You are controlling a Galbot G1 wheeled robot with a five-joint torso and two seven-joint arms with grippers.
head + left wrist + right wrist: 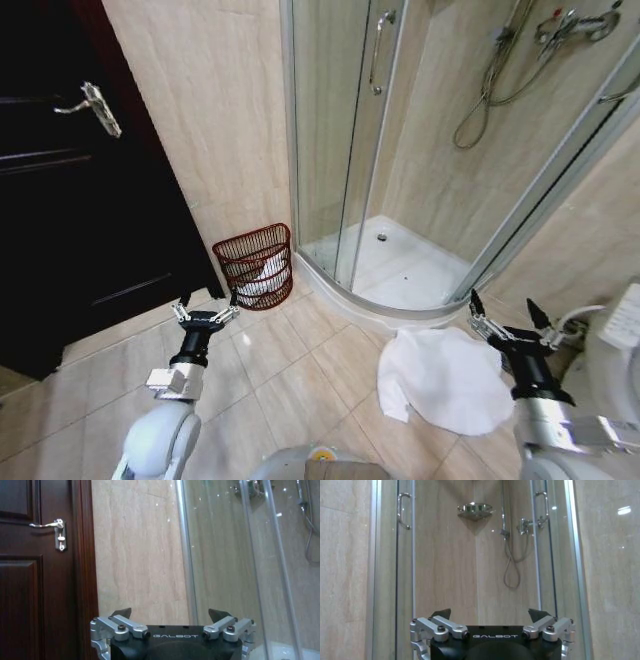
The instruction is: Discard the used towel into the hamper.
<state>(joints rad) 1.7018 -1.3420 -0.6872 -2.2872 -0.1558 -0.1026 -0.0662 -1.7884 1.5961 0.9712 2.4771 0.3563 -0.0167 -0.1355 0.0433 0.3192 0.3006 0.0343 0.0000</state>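
— Status, left to right?
— My left gripper (205,312) spread, empty; hamper (256,266) just ahead of it. Towel (447,377) on the floor, just left of my right gripper (506,320), also spread.
— Step?
— Pickup not begun. Next, I judge: lower right claw onto towel.
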